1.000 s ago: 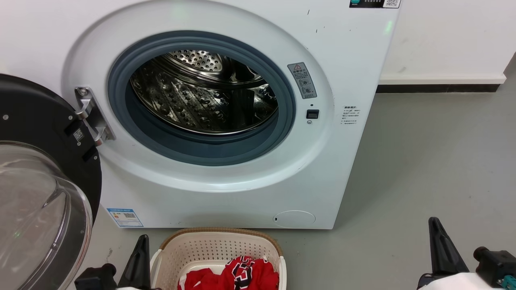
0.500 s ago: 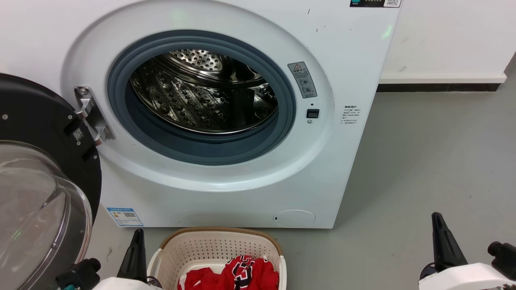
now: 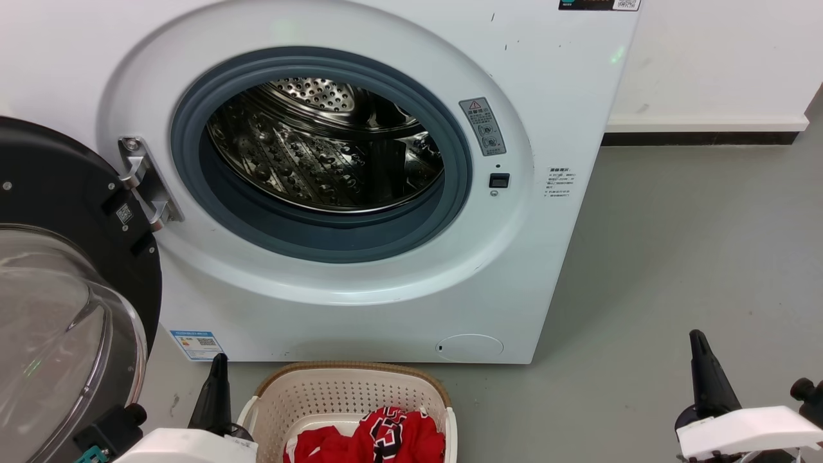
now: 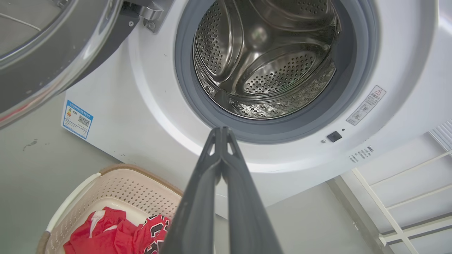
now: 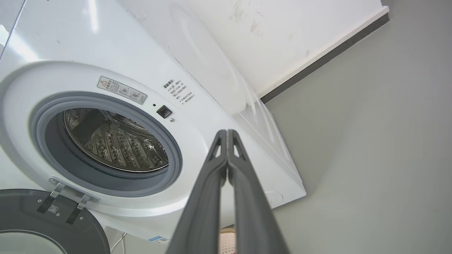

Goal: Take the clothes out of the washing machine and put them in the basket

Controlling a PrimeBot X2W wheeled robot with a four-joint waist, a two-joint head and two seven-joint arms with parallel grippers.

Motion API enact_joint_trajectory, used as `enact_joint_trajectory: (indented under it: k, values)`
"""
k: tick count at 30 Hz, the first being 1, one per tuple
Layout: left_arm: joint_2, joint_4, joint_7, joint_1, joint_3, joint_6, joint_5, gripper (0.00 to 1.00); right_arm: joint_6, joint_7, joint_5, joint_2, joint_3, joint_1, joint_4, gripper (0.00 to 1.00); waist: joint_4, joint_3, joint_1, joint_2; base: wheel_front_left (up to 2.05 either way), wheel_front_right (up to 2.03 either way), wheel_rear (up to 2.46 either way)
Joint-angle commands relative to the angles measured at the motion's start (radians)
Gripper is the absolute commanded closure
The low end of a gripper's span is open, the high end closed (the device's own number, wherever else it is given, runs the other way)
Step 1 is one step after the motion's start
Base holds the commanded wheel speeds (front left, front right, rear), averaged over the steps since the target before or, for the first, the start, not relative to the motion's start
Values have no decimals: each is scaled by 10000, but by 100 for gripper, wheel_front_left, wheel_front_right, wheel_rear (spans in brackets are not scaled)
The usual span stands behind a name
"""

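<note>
Left hand [image 3: 220, 366] and right hand [image 3: 696, 344] point forward, closed

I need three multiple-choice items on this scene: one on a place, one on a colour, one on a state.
1. The clothes lie: A in the drum; B in the basket; C on the floor.
2. The basket's rim is: A brown; B blue; C green.
3. The door of the washing machine is: A wide open; B shut; C taken off.
Answers: 1 B, the red fabric sits inside its perforated walls. 2 A, a brown band tops the cream sides. 3 A, it hangs swung aside on its hinge.
</note>
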Motion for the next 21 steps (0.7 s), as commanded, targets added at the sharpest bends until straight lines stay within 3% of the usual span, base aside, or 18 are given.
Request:
enact_joint_trajectory:
  k: [1, 21]
  values:
    - [24, -62, 88, -267, 60, -40, -424, 100, -2, 102, 447, -31, -34, -311, -81, 100, 1, 4, -1, 0, 0, 0, 0]
    - [-15, 95, 778, -686, 193, -62, -3166, 100, -3, 791, 3331, -40, -93, -690, 143, 100, 9, 45, -1, 0, 0, 0, 0]
